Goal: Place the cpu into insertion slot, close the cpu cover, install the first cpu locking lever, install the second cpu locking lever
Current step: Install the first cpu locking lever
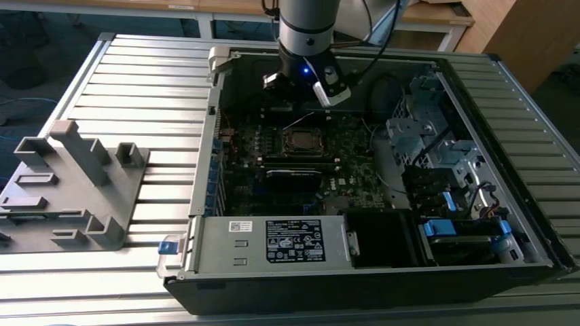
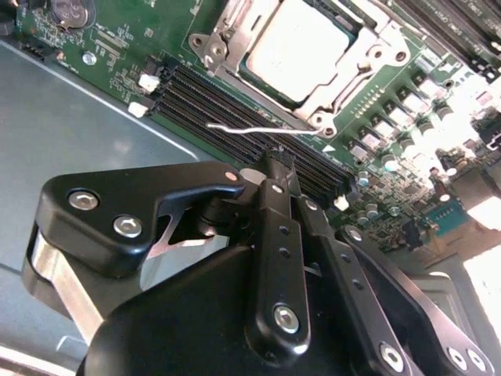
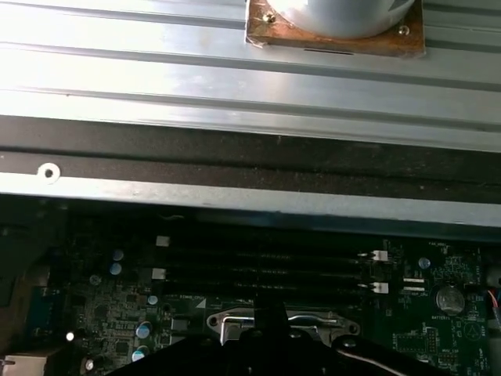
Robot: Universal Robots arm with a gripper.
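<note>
Tool (image 2: 275,160) clenched, fingers (image 2: 274,235) pressed together at the tip, nothing seen between them. In the second wrist view the tip sits just beside a thin silvery locking lever (image 2: 250,129) that runs along the socket's edge over the black memory slots (image 2: 235,98); cannot tell if tip and lever touch. The cpu (image 2: 301,43), grey metal top, is seated flat in the insertion slot (image 1: 302,140) at the middle of the green motherboard (image 2: 117,47). The cpu cover (image 2: 338,98) lies down around the cpu, its window framing the chip. In the first wrist view the lever's bent end (image 3: 235,321) shows by the dark tool tip, memory slots beyond it, then the case wall (image 3: 235,168) and the ribbed tabletop (image 3: 156,78). In the exterior view the arm (image 1: 308,27) reaches down into the open computer case (image 1: 507,136), standing over the board's far edge, above the socket. Power supply (image 1: 272,241) with a label at the case's near side. Grey plastic fixture (image 1: 73,183) on the tabletop at the exterior view's left, well apart from the case.
</note>
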